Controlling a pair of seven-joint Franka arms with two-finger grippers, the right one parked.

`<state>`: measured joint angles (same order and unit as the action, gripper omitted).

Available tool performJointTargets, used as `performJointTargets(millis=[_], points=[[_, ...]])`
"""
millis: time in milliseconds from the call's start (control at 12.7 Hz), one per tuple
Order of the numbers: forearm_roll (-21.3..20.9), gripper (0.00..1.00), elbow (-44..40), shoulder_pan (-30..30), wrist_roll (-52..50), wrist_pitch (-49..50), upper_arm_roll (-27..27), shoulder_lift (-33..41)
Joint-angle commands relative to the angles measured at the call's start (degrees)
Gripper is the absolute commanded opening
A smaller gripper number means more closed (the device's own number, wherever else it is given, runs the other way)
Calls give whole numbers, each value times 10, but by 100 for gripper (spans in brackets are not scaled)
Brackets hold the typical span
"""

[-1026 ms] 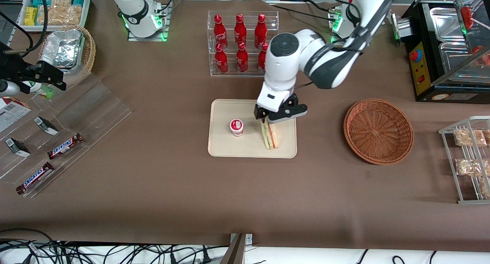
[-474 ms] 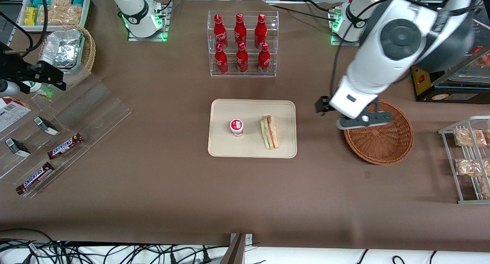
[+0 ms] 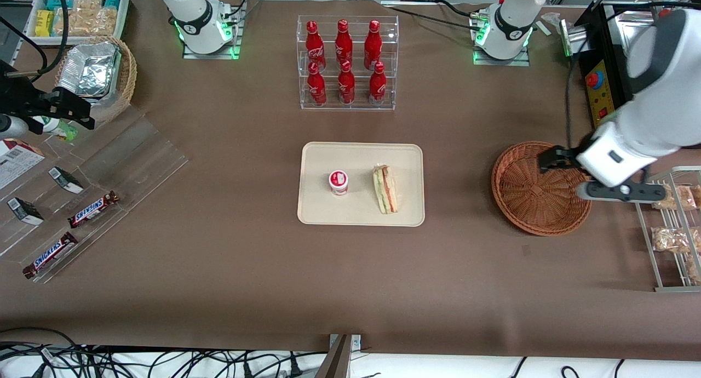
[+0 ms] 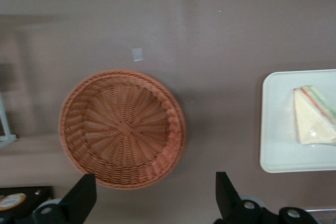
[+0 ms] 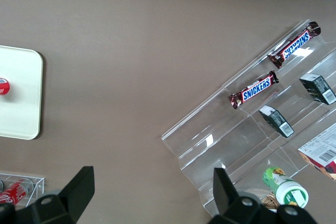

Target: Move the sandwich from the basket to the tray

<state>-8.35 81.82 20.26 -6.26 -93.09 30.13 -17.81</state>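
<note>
The wrapped triangular sandwich [image 3: 385,196] [image 4: 315,116] lies on the cream tray [image 3: 361,156] [image 4: 278,129], beside a small cup. The round reddish-brown wicker basket [image 3: 539,189] [image 4: 123,129] stands toward the working arm's end of the table and holds nothing. My gripper [image 3: 616,192] [image 4: 152,203] hangs high above the basket's rim on the side toward the working arm's end, well away from the sandwich. It is open, its black fingers [image 4: 79,199] spread wide with only bare tablecloth and the empty basket showing between them.
A red-lidded cup [image 3: 338,182] stands on the tray. An acrylic rack of cola bottles [image 3: 346,63] is farther from the front camera. A wire rack of snack bags [image 3: 671,224] sits close beside the basket. A black machine [image 3: 630,71] and a candy-bar display [image 3: 93,208] occupy the table's ends.
The gripper moved away from the sandwich on the tray, rose and swung toward the working arm's end, past the basket's middle to its outer rim. The sandwich stays put.
</note>
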Motion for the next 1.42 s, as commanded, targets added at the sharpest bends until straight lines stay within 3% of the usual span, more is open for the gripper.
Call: performJointTargets(millis=[0,868,947,1184,1342], points=[[31,100,0,44,65,6,7,3],[25,100,0,64,67,-7,0,-20],[29,100,0,48,68,-15,-29,-18],[45,100,0,-89,85,-13,-176,-8],[94,100,0,-153,103,-10,-263,1]])
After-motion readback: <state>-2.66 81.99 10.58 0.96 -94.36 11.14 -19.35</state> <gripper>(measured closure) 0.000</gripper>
